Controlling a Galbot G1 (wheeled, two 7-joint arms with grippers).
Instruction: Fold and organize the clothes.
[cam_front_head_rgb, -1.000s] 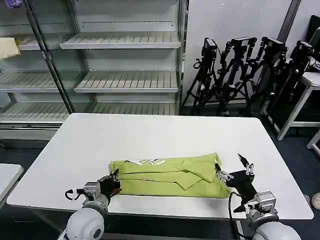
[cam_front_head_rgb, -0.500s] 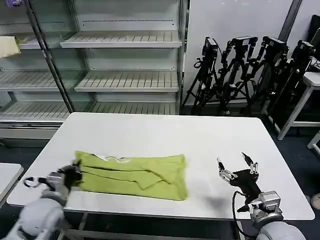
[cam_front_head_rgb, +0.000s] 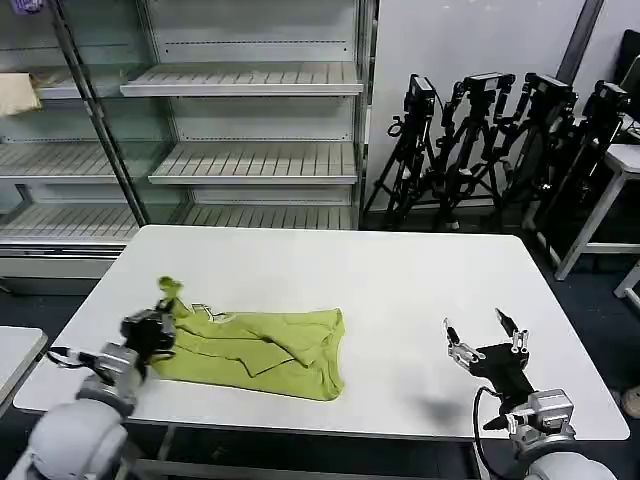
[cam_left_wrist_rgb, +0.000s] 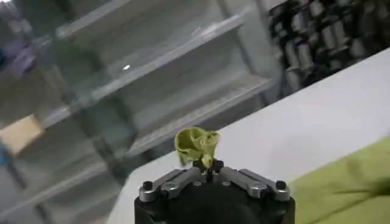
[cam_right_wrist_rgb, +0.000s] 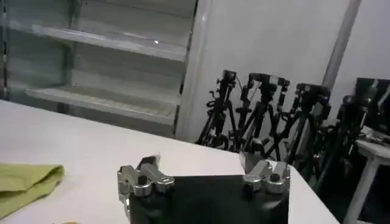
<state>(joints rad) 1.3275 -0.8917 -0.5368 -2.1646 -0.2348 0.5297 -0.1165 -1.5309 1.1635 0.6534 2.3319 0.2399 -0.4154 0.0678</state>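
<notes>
Left gripper (cam_front_head_rgb: 163, 318) jaws pinching T-shirt (cam_front_head_rgb: 262, 347) (corner)

Most of my white table (cam_front_head_rgb: 330, 265) lies bare: the whole far half, and the wide stretch between the lime T-shirt (cam_front_head_rgb: 260, 347) on the near left and my right gripper (cam_front_head_rgb: 487, 334), which hovers with fingers spread over the near right. My left gripper (cam_front_head_rgb: 163, 318), clamped on a bunched tip of the shirt, blocks the near-left edge. Beyond the far edge, shelving (cam_front_head_rgb: 200, 120) stands on the left and tripods (cam_front_head_rgb: 500, 140) on the right.
</notes>
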